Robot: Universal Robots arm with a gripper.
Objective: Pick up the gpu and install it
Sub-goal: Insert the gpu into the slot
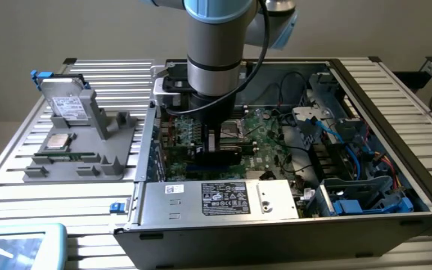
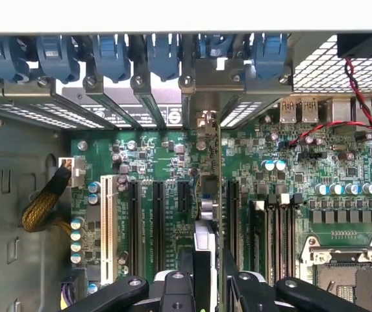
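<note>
- Gripper (image 2: pixel 209 276) low inside the open case (image 1: pixel 396 169), jaws part closed and clamped on the gpu (image 2: pixel 210 214) (seen edge-on, held upright).
- Gpu standing over the motherboard (image 2: pixel 166 159), lined up among the black expansion slots (image 2: pixel 158 218); whether seated, cannot tell.
- Silver bracket end of the gpu reaching toward the rear slot openings, under the blue latches (image 2: pixel 111 55).
- In the exterior view, arm (image 1: pixel 214 50) reaching straight down into the case.
- Off to the exterior view's left, grey tray (image 1: pixel 77 163) with a hard drive (image 1: pixel 67 101) propped upright, well apart from the case.
</note>
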